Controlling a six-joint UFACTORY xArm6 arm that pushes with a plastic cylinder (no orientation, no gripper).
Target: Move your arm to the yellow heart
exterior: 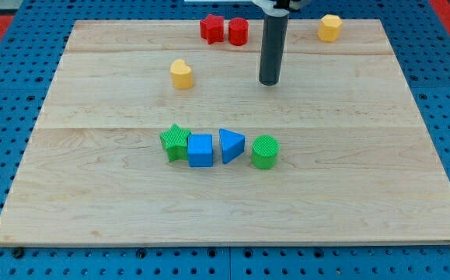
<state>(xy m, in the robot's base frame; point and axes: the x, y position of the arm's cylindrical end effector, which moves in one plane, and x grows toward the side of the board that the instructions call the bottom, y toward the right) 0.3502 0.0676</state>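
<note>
The yellow heart (181, 75) lies on the wooden board (364, 179) in the upper left-middle. My tip (270, 82) rests on the board well to the view's right of the heart, at about the same height in the view, and apart from it. The dark rod rises from the tip to the view's top edge. No block touches the tip.
A red star (211, 28) and a red cylinder (238, 31) sit side by side near the top edge, left of the rod. A yellow hexagon (329, 27) sits at top right. A green star (176, 141), blue cube (200, 150), blue triangle (230, 145) and green cylinder (264, 152) form a row mid-board.
</note>
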